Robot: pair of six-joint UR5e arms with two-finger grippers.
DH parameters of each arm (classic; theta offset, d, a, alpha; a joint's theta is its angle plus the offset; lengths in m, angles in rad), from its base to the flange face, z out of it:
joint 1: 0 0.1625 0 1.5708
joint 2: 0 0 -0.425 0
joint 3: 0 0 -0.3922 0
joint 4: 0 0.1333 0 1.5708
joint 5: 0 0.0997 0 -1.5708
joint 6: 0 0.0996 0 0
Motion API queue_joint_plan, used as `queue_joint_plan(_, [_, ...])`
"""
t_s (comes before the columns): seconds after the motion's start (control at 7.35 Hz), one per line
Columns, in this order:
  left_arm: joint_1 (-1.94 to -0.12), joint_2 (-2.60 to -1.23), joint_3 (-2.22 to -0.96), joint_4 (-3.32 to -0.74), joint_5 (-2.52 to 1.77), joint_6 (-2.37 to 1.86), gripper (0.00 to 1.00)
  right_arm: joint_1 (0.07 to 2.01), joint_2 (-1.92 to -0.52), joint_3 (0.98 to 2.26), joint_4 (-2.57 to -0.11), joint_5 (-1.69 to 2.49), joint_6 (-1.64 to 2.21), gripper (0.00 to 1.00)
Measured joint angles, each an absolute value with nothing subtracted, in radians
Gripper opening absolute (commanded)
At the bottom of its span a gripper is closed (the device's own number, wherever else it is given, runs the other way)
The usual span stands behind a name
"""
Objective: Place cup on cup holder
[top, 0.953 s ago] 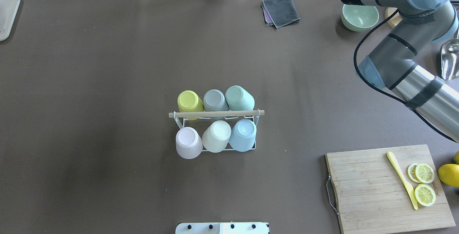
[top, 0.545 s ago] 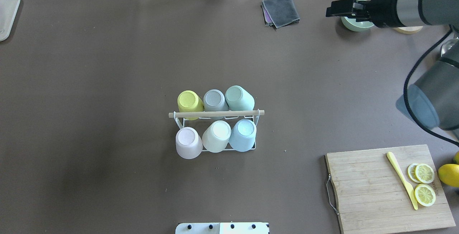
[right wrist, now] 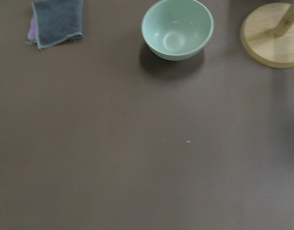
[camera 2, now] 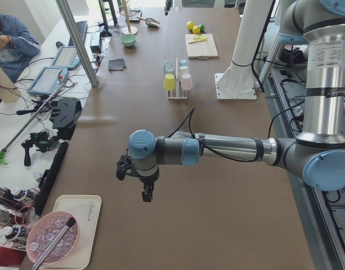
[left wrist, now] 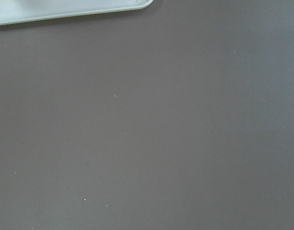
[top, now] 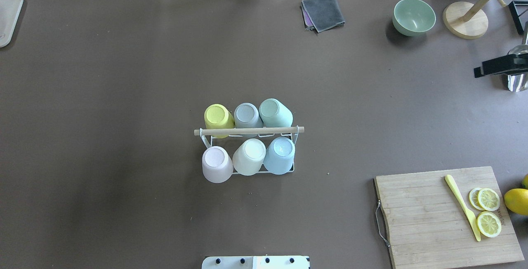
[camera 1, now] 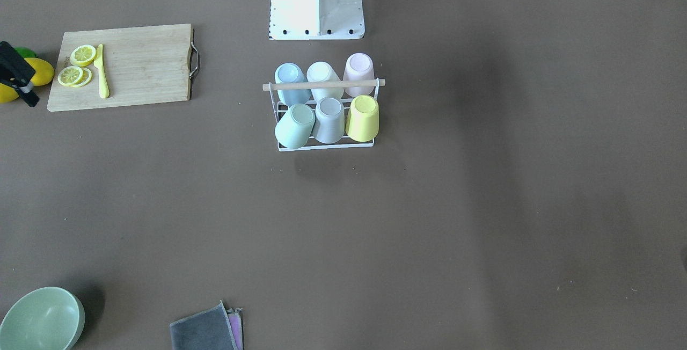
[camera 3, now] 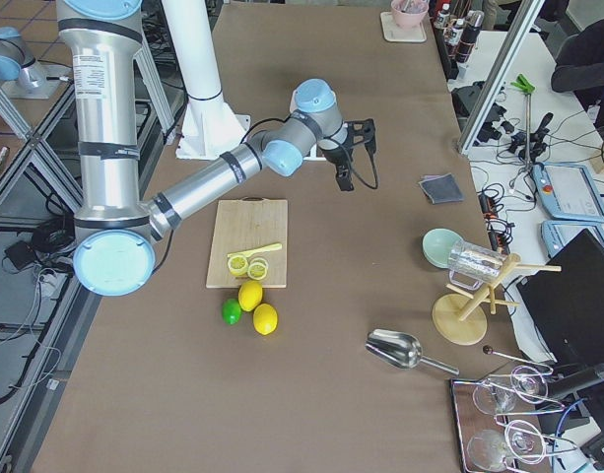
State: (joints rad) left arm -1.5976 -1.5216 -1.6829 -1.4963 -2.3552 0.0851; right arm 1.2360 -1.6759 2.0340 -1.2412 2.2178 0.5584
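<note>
The cup holder (top: 249, 130), a white wire rack with a wooden dowel handle, stands mid-table, also in the front-facing view (camera 1: 323, 85). Several upturned pastel cups sit on it, among them a yellow cup (top: 218, 117), a pink cup (top: 216, 163) and a blue cup (top: 279, 154). My right gripper (top: 477, 72) is at the table's right edge, far from the rack, open and empty. My left gripper (camera 2: 135, 180) hangs over bare table far to the left. It shows only in the left side view, open and empty.
A wooden cutting board (top: 445, 215) with lemon slices and a yellow knife lies near right, a lemon (top: 516, 201) beside it. A green bowl (top: 413, 16), a grey cloth (top: 324, 12) and a round wooden stand base (top: 465, 20) sit far right. A tray (top: 7, 17) is far left.
My right arm has drawn back from the far edge near the green bowl to the table's right edge, mostly out of the overhead view. The rack and cups have not moved.
</note>
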Motion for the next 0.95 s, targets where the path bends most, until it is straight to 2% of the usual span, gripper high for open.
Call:
queue_joint_plan(0.27, [-1.606,-1.492,-1.699,-1.5,-2.354,0.086,0.98,1.439,-1.714,1.835,-1.297,2.302,0.102,1.0])
queue_joint_plan(0.54, [-1.608,-1.481,-1.705,-1.499,-2.342,0.087,0.98,1.573,-1.688,1.67,-1.413,2.331,-0.173,1.0])
queue_joint_plan(0.95, [-1.609,-1.48,-1.704,-1.495,-2.331,0.086,0.98,1.65,-1.572,1.603,-1.729,2.371,-0.226,1.0])
